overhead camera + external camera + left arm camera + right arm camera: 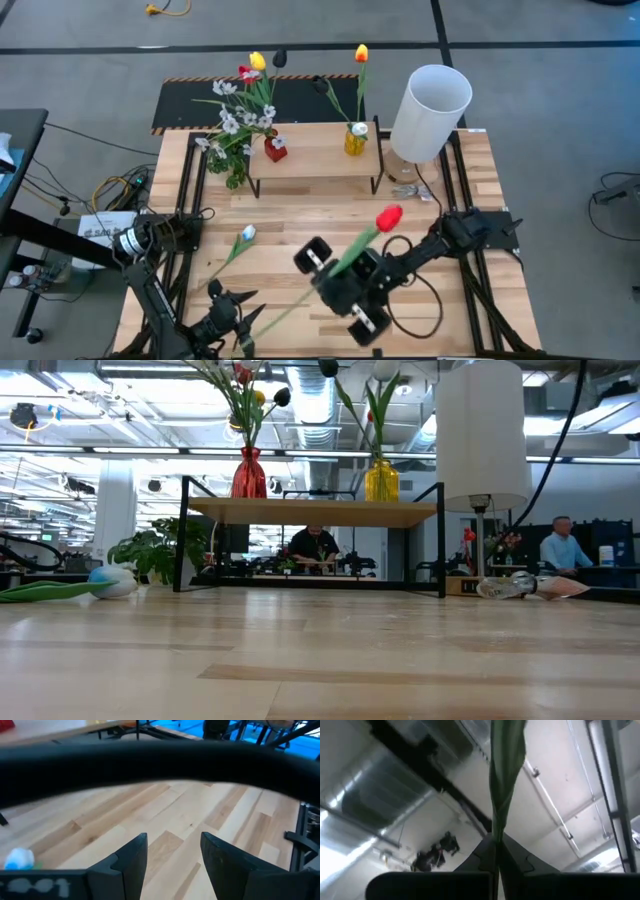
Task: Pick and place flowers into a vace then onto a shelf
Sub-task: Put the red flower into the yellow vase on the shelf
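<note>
Right gripper [340, 270] at mid-counter, near side, jaws clamped on the green stem of a red tulip [389, 216]; the red head points up and toward the shelf. Right wrist view: stem and leaf [506, 780] rise from between the closed fingers [516, 856] against the ceiling.

Left gripper [240, 322] low at the near left edge of the slatted light-wood counter [300, 215], jaws apart, nothing between them; left wrist view shows bare boards between the two dark fingers [131, 865].

Pale blue-white tulip [246, 233] lying flat on the counter left of centre, well apart from both grippers; low view shows its head [112, 581] resting on the boards.

Low light-wood shelf on thin black legs [315, 155] stands at the far side. On it: red glass vase [275, 149] with a bunch of tulips and small white blossoms [240, 95], and yellow glass vase [356, 139] with an orange-yellow tulip [361, 54] and a dark one.

White cylindrical lampshade [430, 98] just right of the shelf.

People at desks [316, 547] beyond the counter.
</note>
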`<action>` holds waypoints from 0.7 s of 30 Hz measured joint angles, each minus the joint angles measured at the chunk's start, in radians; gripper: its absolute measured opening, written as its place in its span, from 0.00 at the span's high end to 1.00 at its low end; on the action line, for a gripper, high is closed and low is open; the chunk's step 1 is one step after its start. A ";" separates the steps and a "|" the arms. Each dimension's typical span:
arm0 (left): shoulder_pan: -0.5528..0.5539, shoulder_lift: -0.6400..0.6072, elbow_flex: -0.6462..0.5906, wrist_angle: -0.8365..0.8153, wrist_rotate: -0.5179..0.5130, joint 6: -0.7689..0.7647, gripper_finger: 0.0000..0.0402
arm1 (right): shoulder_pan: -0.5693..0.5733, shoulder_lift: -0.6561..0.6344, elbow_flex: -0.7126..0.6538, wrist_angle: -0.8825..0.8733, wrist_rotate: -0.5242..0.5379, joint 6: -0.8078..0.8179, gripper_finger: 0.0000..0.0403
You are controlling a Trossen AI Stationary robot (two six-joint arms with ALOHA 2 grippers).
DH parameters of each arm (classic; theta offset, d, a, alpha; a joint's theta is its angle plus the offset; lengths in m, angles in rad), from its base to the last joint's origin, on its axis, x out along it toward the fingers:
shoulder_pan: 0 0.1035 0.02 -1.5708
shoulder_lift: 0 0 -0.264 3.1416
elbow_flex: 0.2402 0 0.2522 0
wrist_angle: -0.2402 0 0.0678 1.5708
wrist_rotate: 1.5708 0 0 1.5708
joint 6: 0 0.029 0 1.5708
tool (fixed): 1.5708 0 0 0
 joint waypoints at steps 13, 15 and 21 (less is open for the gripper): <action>-0.001 0.000 -0.058 0.094 -0.015 0.014 0.57 | -0.268 0.011 0.014 -0.124 0.193 0.062 1.00; -0.002 0.000 -0.058 0.078 -0.015 0.016 0.57 | -0.302 -0.001 0.011 -0.160 0.192 0.053 1.00; -0.003 0.000 -0.058 0.021 -0.012 0.038 0.57 | -0.296 -0.149 0.007 -0.500 0.207 -0.304 1.00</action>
